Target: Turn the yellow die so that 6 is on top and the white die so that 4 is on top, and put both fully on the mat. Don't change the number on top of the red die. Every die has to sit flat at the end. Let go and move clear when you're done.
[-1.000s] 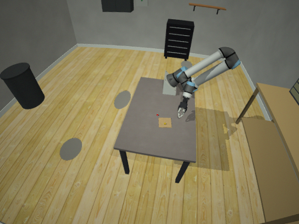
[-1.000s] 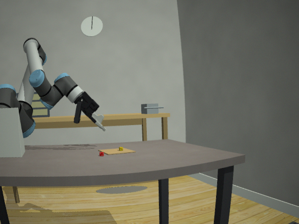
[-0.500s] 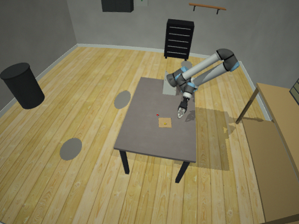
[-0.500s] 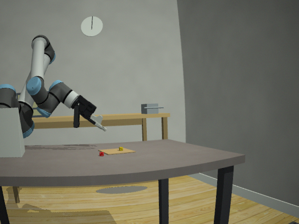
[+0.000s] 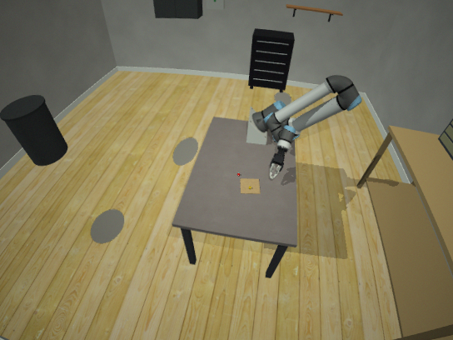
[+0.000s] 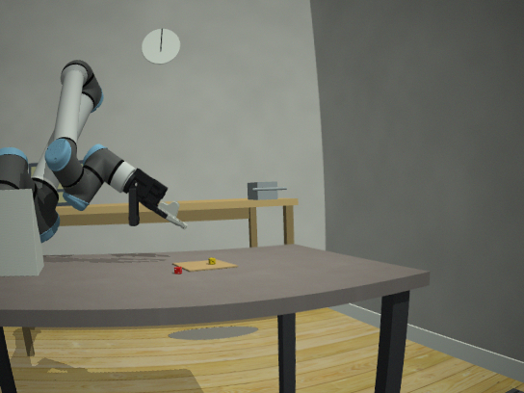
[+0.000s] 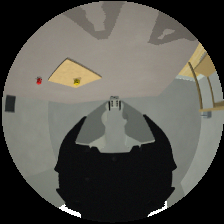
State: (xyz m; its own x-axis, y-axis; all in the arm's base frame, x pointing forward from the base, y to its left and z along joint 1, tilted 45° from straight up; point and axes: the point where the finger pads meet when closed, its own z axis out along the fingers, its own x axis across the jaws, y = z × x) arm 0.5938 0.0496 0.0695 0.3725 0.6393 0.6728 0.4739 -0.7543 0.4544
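My gripper [image 5: 271, 177] [image 6: 185, 226] [image 7: 114, 101] is tilted, high above the table to the robot's side of the mat. It is shut on a small pale block with dark marks at the fingertips, the white die [image 7: 114, 102]; no white die shows elsewhere. The yellow die [image 5: 250, 187] [image 6: 212, 261] [image 7: 76, 82] rests on the tan mat [image 5: 245, 190] [image 6: 193, 266] [image 7: 66, 69]. The red die [image 5: 238, 174] [image 6: 178, 271] [image 7: 39, 80] is on the table beside the mat, not touching it. The dice are too small to read their top numbers.
The grey-brown table [image 5: 216, 200] [image 6: 289, 284] carries the mat and the robot's pale base block [image 5: 256, 133] [image 6: 16, 231]. A wooden bench [image 5: 425, 167] [image 6: 222, 207] stands beyond the table. A black bin [image 5: 35, 129] and a drawer cabinet [image 5: 271, 58] stand on the floor.
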